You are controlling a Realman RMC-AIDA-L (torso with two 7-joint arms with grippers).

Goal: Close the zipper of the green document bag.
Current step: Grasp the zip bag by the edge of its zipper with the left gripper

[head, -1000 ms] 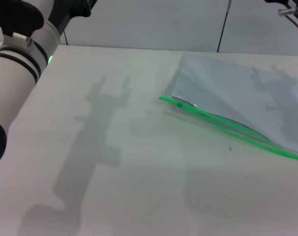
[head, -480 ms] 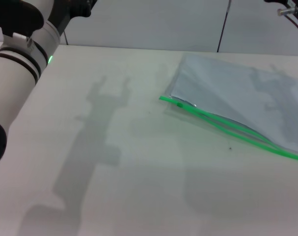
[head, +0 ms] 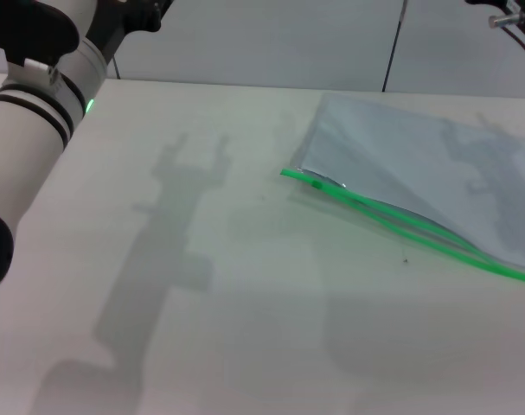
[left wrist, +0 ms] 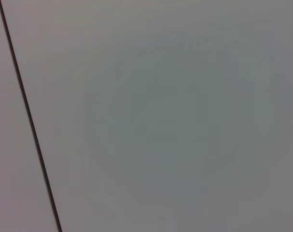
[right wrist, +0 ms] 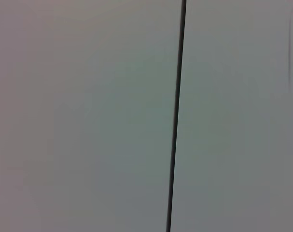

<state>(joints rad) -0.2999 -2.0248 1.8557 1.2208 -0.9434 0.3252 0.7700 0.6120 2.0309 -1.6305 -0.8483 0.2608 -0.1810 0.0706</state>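
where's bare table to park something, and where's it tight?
Bare: the table left of the bag, out to the left arm, and the near strip below the zipper. Only arm shadows lie there. Taken: the far right, where the bag lies and runs off frame. Neither gripper shows.

The head view looks forward and down from above the table (head: 245, 285), with the bag (head: 409, 164) at its right and the left arm (head: 28, 130) close at its left edge. Both wrist views face only a plain wall panel with a dark seam (left wrist: 28, 121), sharing nothing with the head view except perhaps the back wall's seam (head: 392, 52).
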